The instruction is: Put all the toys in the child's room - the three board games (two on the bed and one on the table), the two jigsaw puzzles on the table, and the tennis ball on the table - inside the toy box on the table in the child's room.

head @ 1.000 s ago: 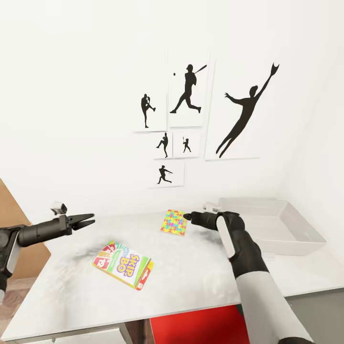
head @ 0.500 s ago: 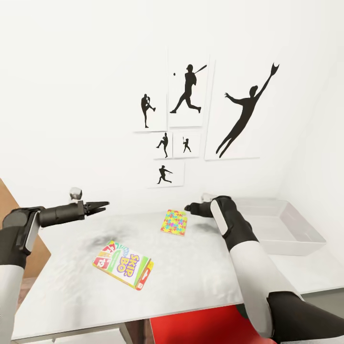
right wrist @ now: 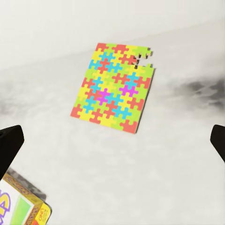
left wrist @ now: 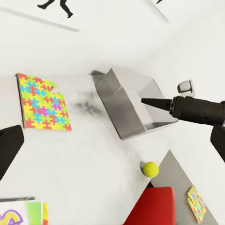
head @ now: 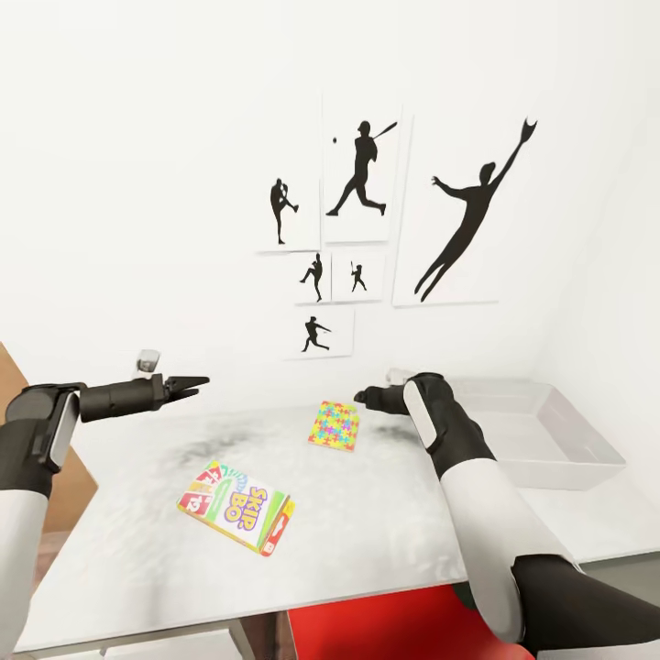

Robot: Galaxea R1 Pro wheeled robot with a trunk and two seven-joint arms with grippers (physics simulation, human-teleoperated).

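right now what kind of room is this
Most likely a child's bedroom or playroom. Black baseball-player silhouette pictures hang on the white wall, and the pale table carries toys: a SKIP BO game box, a bright jigsaw puzzle and a grey toy box.

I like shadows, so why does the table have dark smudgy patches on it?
Head view: soft grey shadows lie on the table below both arms. Right wrist view: a dark blurry smudge sits beside the jigsaw puzzle, which is sharp. Left wrist view: another smudge lies by the toy box.
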